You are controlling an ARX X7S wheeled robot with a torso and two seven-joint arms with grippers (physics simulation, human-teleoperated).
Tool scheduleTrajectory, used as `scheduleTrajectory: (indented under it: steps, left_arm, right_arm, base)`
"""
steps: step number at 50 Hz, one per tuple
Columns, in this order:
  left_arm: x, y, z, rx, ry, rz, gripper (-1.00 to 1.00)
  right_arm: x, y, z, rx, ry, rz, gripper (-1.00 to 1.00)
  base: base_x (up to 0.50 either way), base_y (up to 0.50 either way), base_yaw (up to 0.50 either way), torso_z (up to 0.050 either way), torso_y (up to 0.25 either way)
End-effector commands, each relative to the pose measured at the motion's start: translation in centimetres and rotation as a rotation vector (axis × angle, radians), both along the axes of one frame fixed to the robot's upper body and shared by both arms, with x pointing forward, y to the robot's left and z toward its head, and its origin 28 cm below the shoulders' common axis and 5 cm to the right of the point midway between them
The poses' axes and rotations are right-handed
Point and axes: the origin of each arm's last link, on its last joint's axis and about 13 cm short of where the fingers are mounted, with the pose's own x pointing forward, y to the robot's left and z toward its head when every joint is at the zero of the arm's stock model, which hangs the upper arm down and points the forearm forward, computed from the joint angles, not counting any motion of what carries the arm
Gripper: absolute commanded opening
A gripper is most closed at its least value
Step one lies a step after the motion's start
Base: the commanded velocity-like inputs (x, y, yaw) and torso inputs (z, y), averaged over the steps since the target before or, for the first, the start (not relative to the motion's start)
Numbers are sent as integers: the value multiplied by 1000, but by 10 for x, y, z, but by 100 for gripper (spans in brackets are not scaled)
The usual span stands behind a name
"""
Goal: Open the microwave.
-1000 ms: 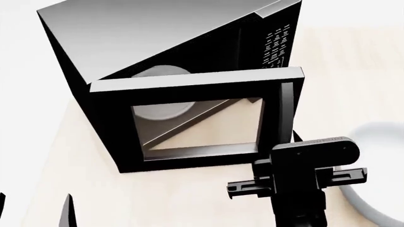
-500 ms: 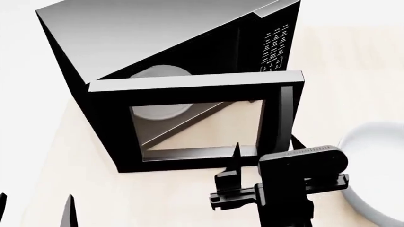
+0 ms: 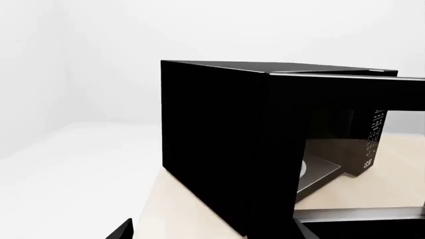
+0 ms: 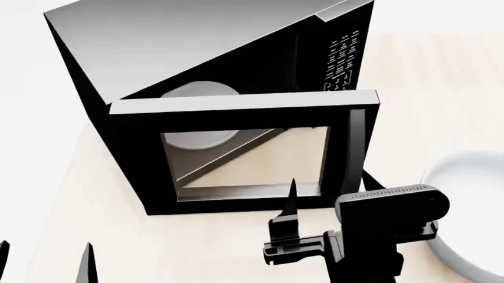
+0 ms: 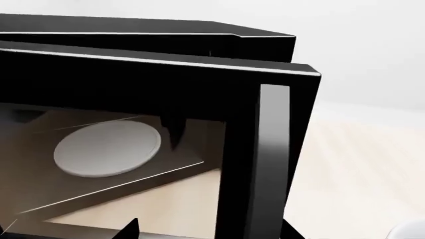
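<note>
Black casing and a grey metallic top mark the microwave point(image 4: 197, 53), which is set on a pale wooden table point(image 4: 441, 88), ahead of the right gripper point(image 4: 346, 233) and slightly to its left. The door point(image 4: 236, 153) is swung wide on its left hinge, so that its glass window faces the head camera; through the glass, and above the door's upper edge, the white round turntable point(image 4: 200, 91) is seen inside the cavity. The vertical handle point(image 4: 356, 147) stands at the door's free right edge, just beyond and above the gripper, apart from it. The white-lettered keypad point(image 4: 343, 59) is borne on the body's right front, farther off.

The right arm is raised from the lower edge of the head view, its wrist camera housing point(image 4: 391, 206) uppermost. One slim finger point(image 4: 291, 203) points upward toward the door's lower frame; the other is partly hidden behind the housing. The jaws appear parted with nothing between them, and no contact with the door is visible.

Of the left gripper point(image 4: 47, 262), only two dark fingertips are shown at the lower left, spread apart, empty, and well clear of the microwave.

A white bowl point(image 4: 473, 206) lies just to the right of the right gripper.
</note>
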Motion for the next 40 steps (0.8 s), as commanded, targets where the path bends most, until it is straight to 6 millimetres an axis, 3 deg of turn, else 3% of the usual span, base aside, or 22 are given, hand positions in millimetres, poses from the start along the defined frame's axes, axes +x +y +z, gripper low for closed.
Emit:
scheduleTrajectory:
  steps: [1,31,40]
  left_arm:
    - [0,0,1,-2,-2,-2,100]
    - [-2,-1,2,-2,-9,-3,100]
    - [-2,-1,2,-5,-9,-5,100]
  right_arm:
    - [-3,1,8,51,-32,61,100]
    - [-17,-17,7,65,-41,5,100]
    - [-41,-9,26,56,-74,27,100]
  base:
    - [0,0,0,0,0]
    - [0,0,0,0,1]
    - [0,0,0,0,0]
